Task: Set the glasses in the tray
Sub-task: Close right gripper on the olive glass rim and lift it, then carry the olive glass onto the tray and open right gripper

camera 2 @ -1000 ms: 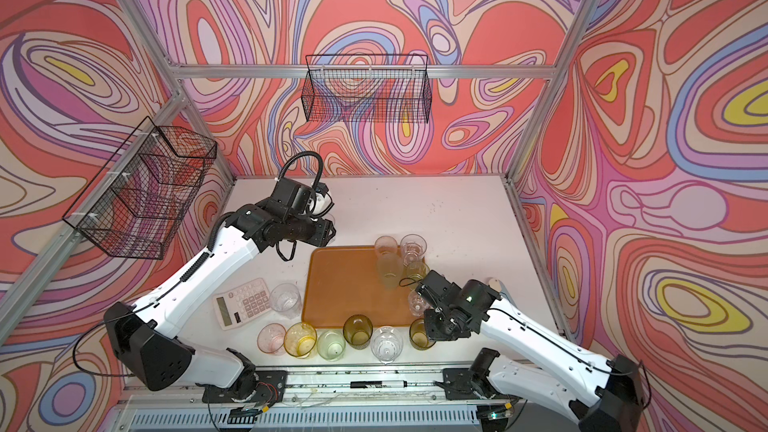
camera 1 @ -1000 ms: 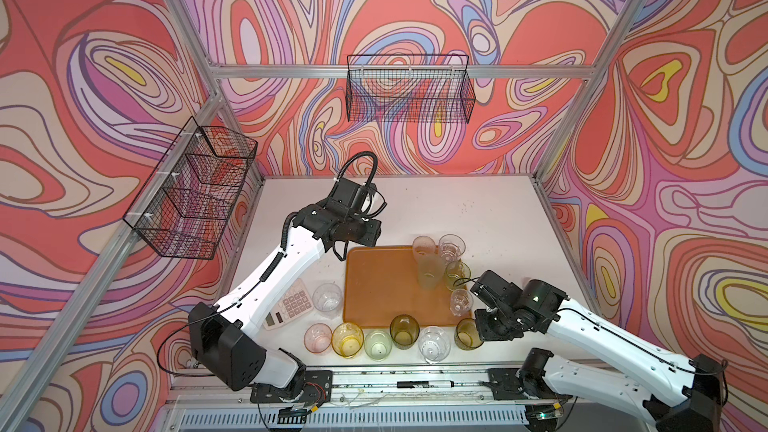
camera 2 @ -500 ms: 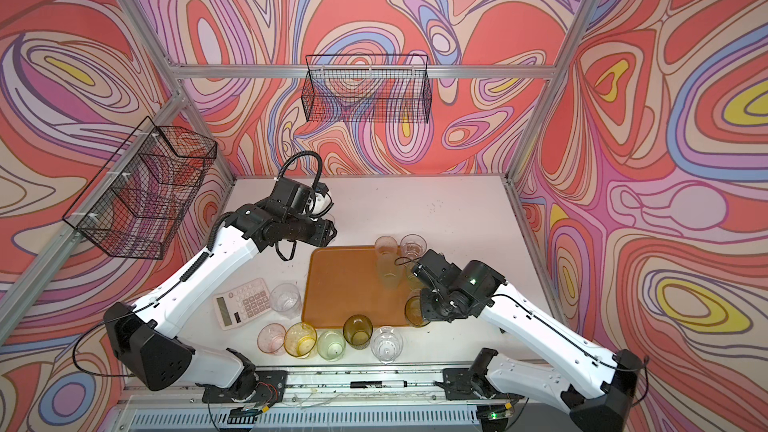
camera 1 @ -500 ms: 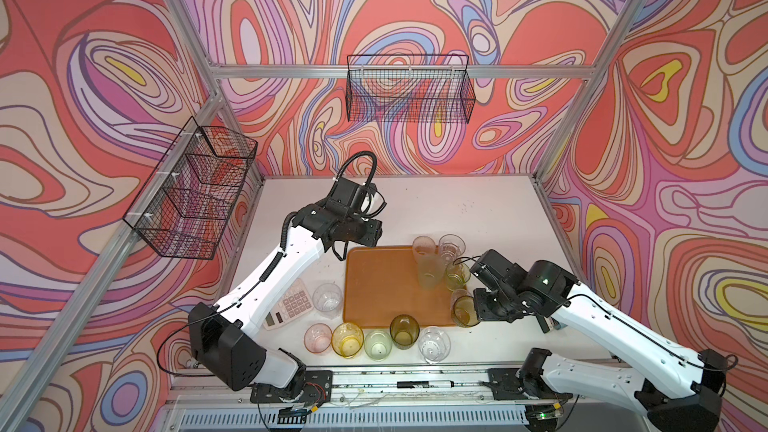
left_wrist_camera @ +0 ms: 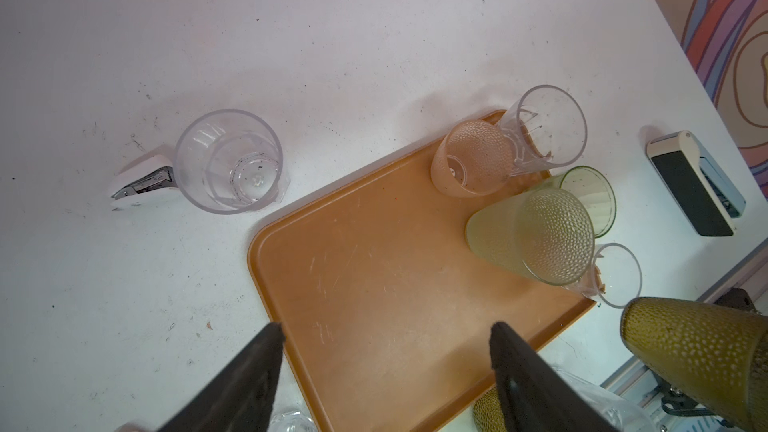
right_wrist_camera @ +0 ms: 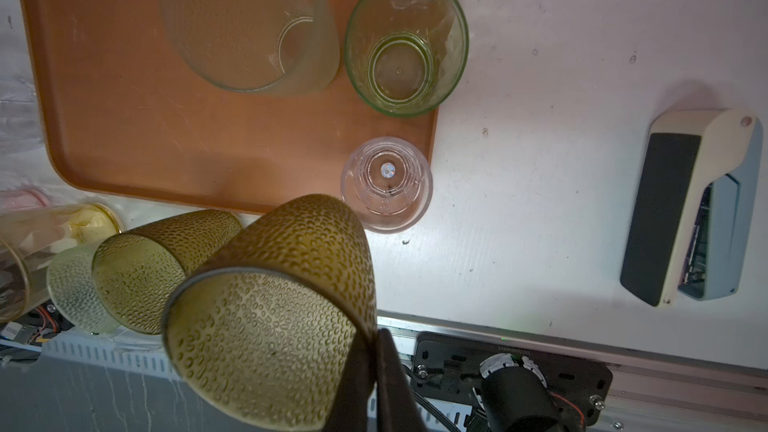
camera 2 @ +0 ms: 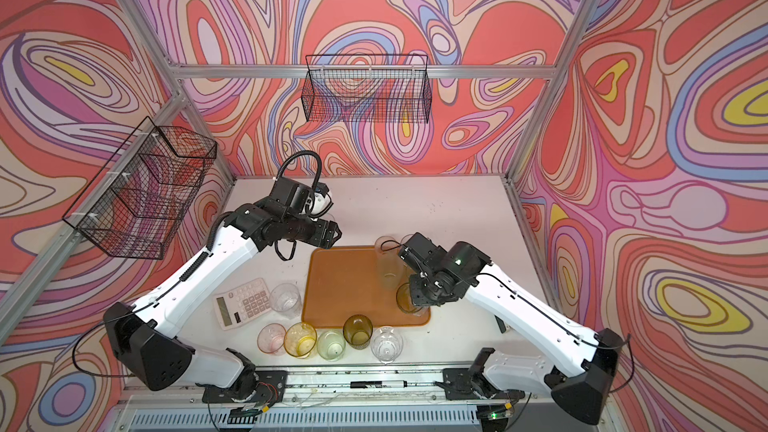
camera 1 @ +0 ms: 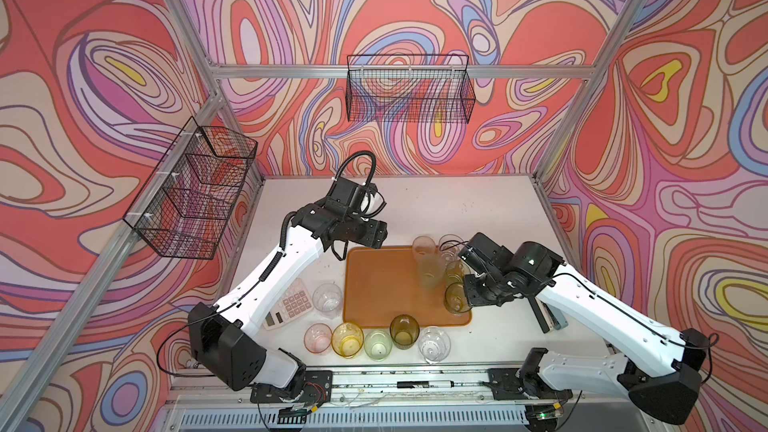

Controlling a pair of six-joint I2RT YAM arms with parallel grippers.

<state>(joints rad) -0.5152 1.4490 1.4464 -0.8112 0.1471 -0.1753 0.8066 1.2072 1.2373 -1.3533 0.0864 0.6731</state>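
Right wrist view, up close: the right gripper [right_wrist_camera: 372,347] has its fingers [right_wrist_camera: 357,388] pressed together on the wall of a dimpled olive glass [right_wrist_camera: 270,305], pinching it near the rim. In both top views that glass hangs over the near right corner of the tray [camera 1: 374,284], a flat orange-brown rectangle in the middle of the white table [camera 1: 457,201]. The left gripper [left_wrist_camera: 386,328] hovers above the tray's far left corner, fingers spread wide with nothing between them. Along the tray's right side stand a pink glass [camera 1: 423,244], a tall green glass [camera 1: 430,274] and a short green glass [right_wrist_camera: 405,47]; two clear glasses [left_wrist_camera: 544,130] sit at that same edge, and I cannot tell whether they rest on the rim or just off it. Five more glasses [camera 1: 378,344] line the table's near edge just in front of the tray, and another clear glass [camera 1: 328,300] stands left of it, beside a calculator [camera 1: 289,305].
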